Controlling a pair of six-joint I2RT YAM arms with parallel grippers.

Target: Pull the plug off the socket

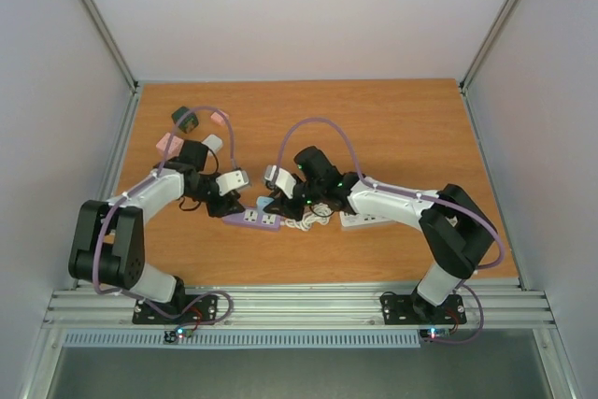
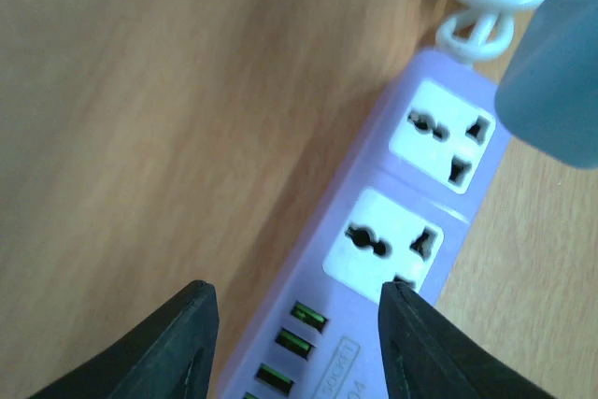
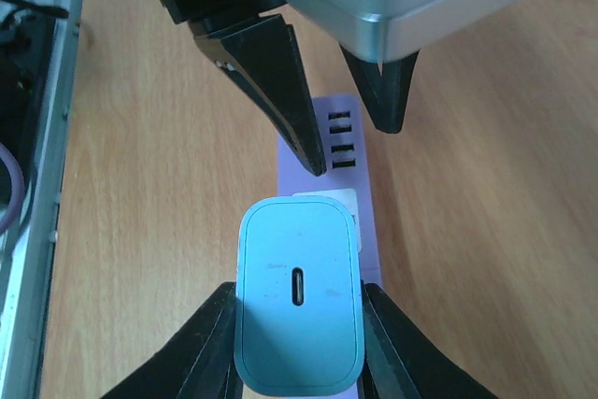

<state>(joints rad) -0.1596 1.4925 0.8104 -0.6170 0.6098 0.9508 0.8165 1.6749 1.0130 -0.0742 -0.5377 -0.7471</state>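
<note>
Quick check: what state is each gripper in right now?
left gripper: open, straddling the power strip, holding nothing.
right gripper: closed on the blue plug.

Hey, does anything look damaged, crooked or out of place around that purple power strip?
Nothing stands out. The purple plastic power strip lies flat on the wooden table, its two visible sockets intact and empty, and the right gripper holds the light blue charger plug squarely.
</note>
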